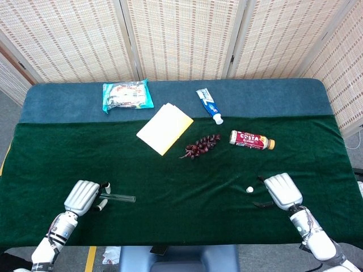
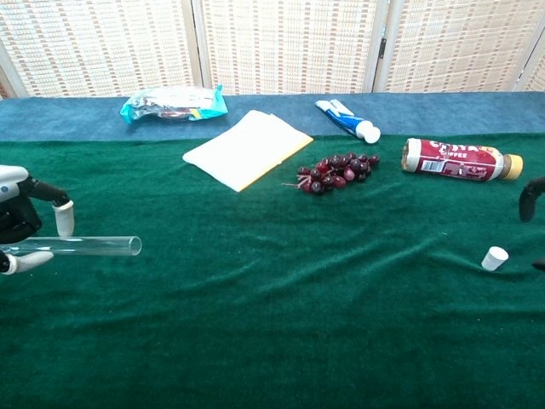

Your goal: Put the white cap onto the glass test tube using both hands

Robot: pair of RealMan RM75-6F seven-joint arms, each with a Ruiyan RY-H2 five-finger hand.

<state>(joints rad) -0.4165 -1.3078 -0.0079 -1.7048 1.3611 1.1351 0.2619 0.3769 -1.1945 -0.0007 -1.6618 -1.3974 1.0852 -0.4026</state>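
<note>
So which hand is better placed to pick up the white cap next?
The right hand: it sits just beside the white cap, empty, while the left hand is across the table at the glass test tube.

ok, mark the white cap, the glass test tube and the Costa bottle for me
white cap (image 2: 494, 257), chest view, middle of its side.
glass test tube (image 2: 94, 246), chest view, bare middle stretch right of the left hand.
Costa bottle (image 1: 248, 139), head view, on the red label.
</note>
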